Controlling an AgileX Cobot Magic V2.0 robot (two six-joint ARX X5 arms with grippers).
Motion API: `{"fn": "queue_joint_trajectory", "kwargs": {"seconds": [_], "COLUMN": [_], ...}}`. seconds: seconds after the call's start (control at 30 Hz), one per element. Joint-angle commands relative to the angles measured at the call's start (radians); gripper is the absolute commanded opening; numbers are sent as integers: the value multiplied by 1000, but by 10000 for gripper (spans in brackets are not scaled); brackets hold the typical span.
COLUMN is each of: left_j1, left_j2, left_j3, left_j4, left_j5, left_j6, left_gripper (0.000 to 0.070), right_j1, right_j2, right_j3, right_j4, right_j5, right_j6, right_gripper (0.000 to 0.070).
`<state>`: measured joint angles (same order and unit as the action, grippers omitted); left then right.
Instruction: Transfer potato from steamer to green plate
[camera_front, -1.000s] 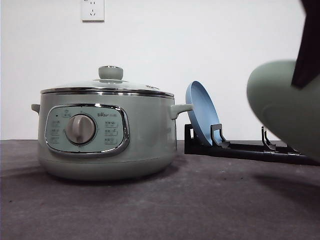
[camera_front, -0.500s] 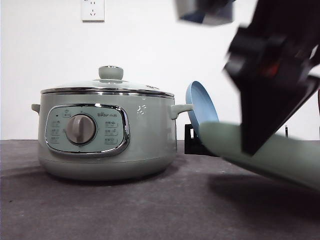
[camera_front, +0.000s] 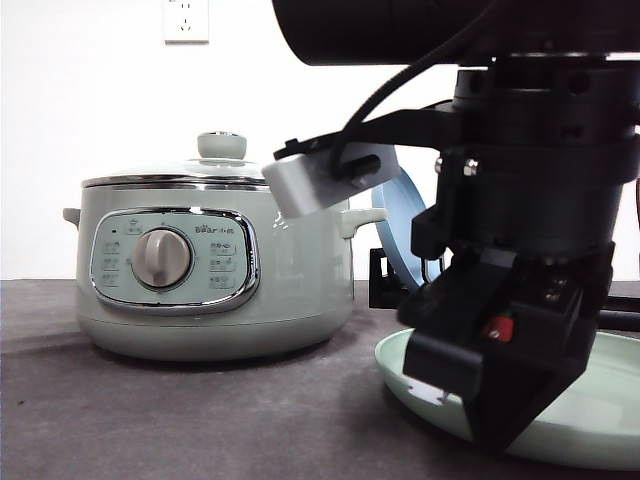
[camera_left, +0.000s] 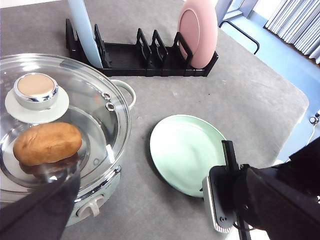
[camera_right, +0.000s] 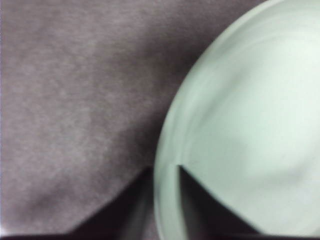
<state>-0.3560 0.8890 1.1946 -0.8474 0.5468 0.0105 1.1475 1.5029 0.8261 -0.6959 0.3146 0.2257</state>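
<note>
The green plate (camera_left: 187, 152) lies flat on the grey desk (camera_left: 260, 95), just beside the steamer (camera_front: 210, 270) on the robot's right, and the right gripper (camera_right: 162, 175) sits at its near rim — in the right wrist view its two dark fingers (camera_right: 200, 200) straddle the plate's edge, one outside over the desk and one over the plate's inner face, pressed together on the rim so far as the blurred picture lets one judge. From the front the right arm (camera_front: 520, 250) looms large over the plate and covers most of it. The potato (camera_left: 47, 143) rests inside the steamer under the glass lid (camera_left: 75, 115), which is on and closed, its knob (camera_left: 36, 87) next to the potato as seen through the glass. Behind the steamer a black dish rack (camera_left: 145, 55) stands on the desk — a blue plate (camera_left: 85, 30) upright at the end nearer the steamer, a pink plate (camera_left: 197, 30) upright at the far end. Of the left gripper two blurred dark fingers show in the left wrist view, one in each lower corner; they are spread wide apart.
</note>
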Motion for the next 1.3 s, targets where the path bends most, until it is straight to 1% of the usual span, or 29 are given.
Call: {"fn": "queue_joint_trajectory", "kwargs": {"seconds": [0.0, 0.07, 0.13, 0.27, 0.3, 0.4, 0.47, 0.57, 0.7, 0.8, 0.87, 0.93, 0.97, 1.13, 1.27], "left_j1": [-4, -4, -4, -4, -4, -4, -4, -4, -4, -5, -5, -5, -5, -5, -5], "left_j2": [7, 7, 7, 7, 7, 7, 7, 6, 7, 6, 6, 7, 7, 7, 8], "left_j3": [26, 26, 26, 26, 26, 26, 26, 26, 26, 26, 26, 26, 26, 26, 26], "left_j4": [7, 7, 7, 7, 7, 7, 6, 6, 4, 3, 3, 3, 3, 4, 4], "left_j5": [8, 8, 8, 8, 8, 8, 8, 8, 8, 8, 8, 8, 8, 8, 8], "left_j6": [16, 16, 16, 16, 17, 23, 24, 24, 25, 26, 27, 27, 28, 31, 31], "left_gripper": [676, 676, 676, 676, 676, 676, 676, 676, 676, 676, 676, 676, 676, 676, 676], "right_j1": [15, 10, 4, -37, -52, -111, -159, -249, -378, -482, -544, -593, -618, -701, -724], "right_j2": [-2, -27, -63, -145, -164, -228, -270, -339, -435, -515, -571, -625, -654, -762, -816], "right_j3": [21, 36, 63, 129, 146, 200, 230, 264, 277, 277, 276, 276, 275, 274, 274], "right_j4": [7, 0, -14, -46, -54, -74, -80, -83, -90, -114, -136, -156, -167, -207, -228], "right_j5": [0, -1, -25, -122, -142, -203, -239, -286, -337, -386, -397, -413, -435, -563, -625], "right_j6": [30, 36, 41, 53, 56, 56, 51, 34, -7, -50, -88, -102, -104, -93, -61], "right_gripper": [267, 316, 351, 361, 381, 484, 511, 511, 511, 511, 511, 511, 511, 511, 512]}}
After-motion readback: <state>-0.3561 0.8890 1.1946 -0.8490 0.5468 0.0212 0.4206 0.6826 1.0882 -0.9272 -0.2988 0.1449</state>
